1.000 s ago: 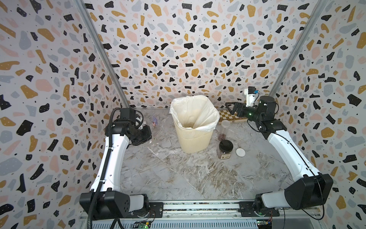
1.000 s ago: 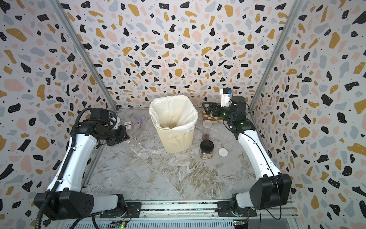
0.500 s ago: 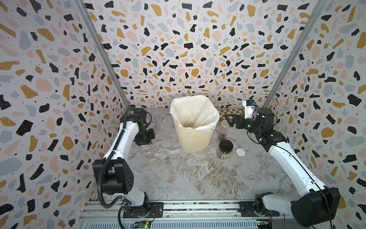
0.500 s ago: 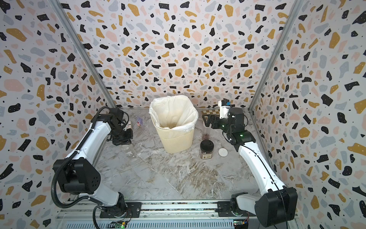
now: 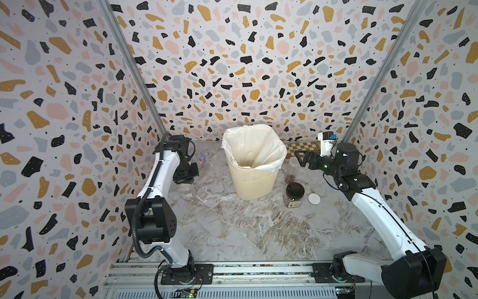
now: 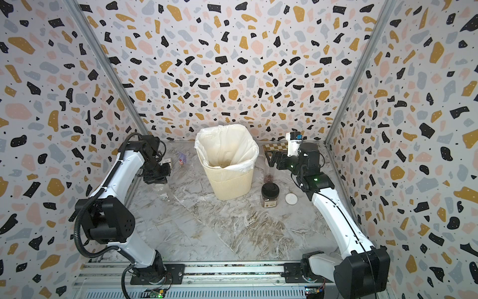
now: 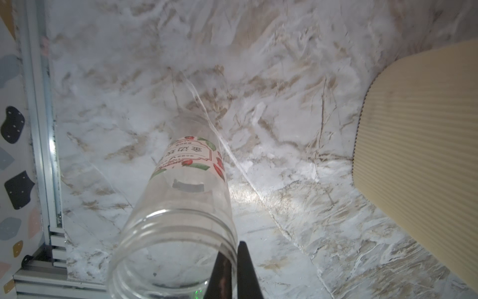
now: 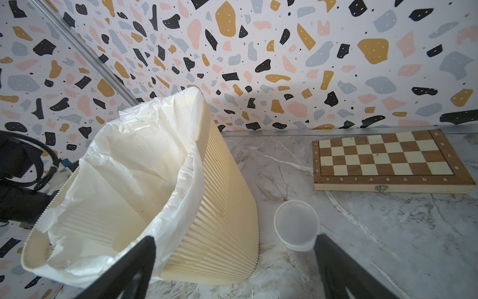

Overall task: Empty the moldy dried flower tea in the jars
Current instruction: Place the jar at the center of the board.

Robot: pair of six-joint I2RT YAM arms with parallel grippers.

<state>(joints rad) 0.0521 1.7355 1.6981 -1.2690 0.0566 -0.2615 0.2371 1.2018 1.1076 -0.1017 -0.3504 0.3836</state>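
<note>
Right gripper point(image 5: 297, 158) has dipped toward clear-lidded jar point(image 5: 292, 169), tea point(image 5: 290, 178) inside | black-lidded jar point(image 6: 269, 197) unemptied too | left wrist: left gripper point(image 7: 232, 269) pinching empty labelled jar point(image 7: 181, 196) by its rim | right wrist: fingers point(image 8: 139, 259) wide apart beside bin point(image 8: 227, 207) | seemingly one of three done

bin point(image 5: 254, 181): cream, ribbed, white-bagged | chessboard point(image 8: 385, 158): flat, near back wall
</note>
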